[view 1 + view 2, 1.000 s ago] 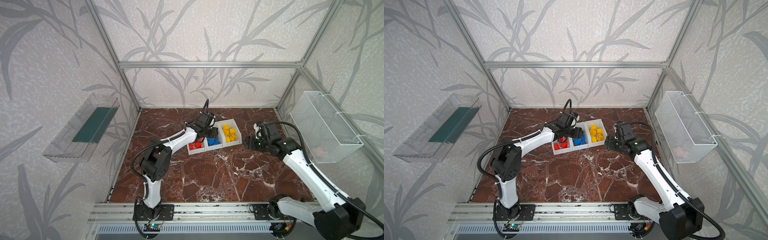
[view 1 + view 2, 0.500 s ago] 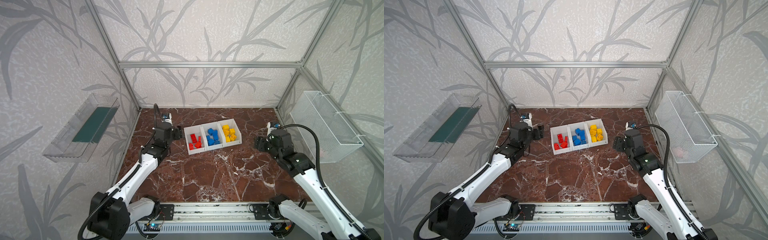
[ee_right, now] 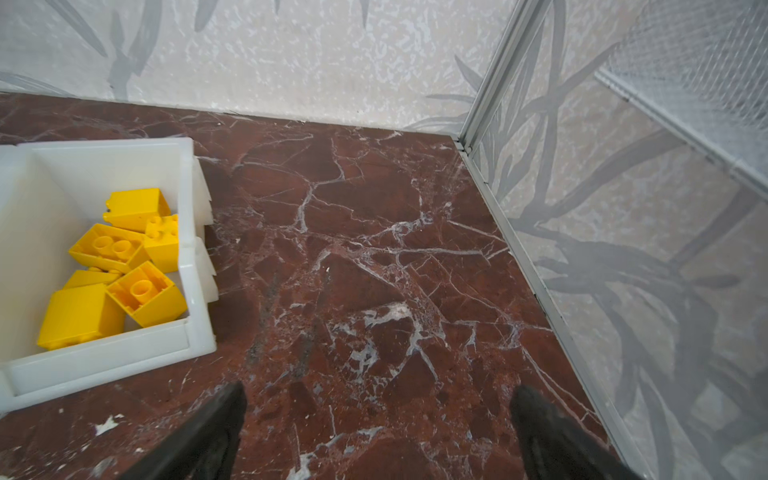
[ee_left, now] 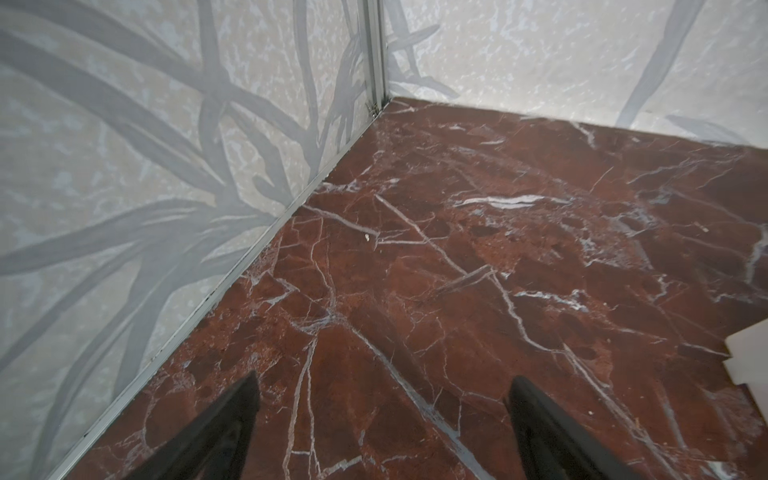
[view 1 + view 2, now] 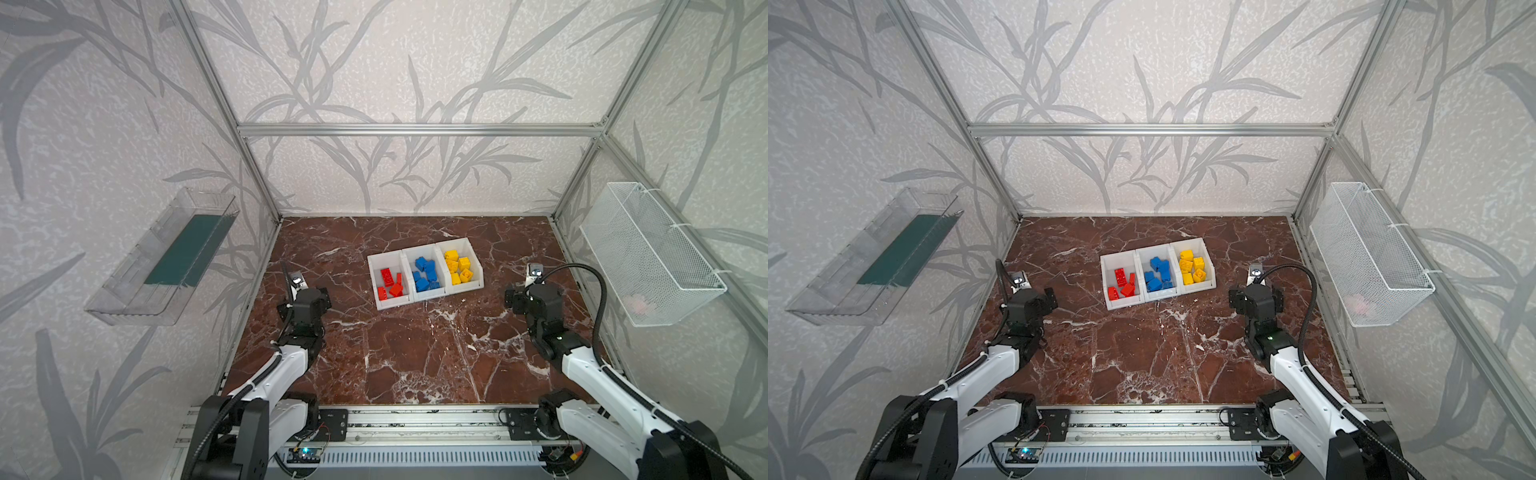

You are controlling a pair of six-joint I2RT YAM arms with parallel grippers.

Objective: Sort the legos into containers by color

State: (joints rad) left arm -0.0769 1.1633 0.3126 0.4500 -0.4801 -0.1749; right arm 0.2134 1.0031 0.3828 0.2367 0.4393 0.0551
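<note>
Because the legos (image 5: 424, 274) lie colour-sorted in white bins (image 5: 392, 302), left gripper (image 4: 384, 386) at eight o'clock and right gripper (image 3: 378, 392) at four gape empty.

Pink item (image 5: 638, 304) in wire basket (image 5: 623, 232) blurred, unidentifiable.

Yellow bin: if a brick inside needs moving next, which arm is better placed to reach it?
Right, probably. The right gripper stands open and empty nearest the yellow bin, whose bricks its wrist view shows. The left gripper, also open, sits beyond the red bin, farther off.
</note>
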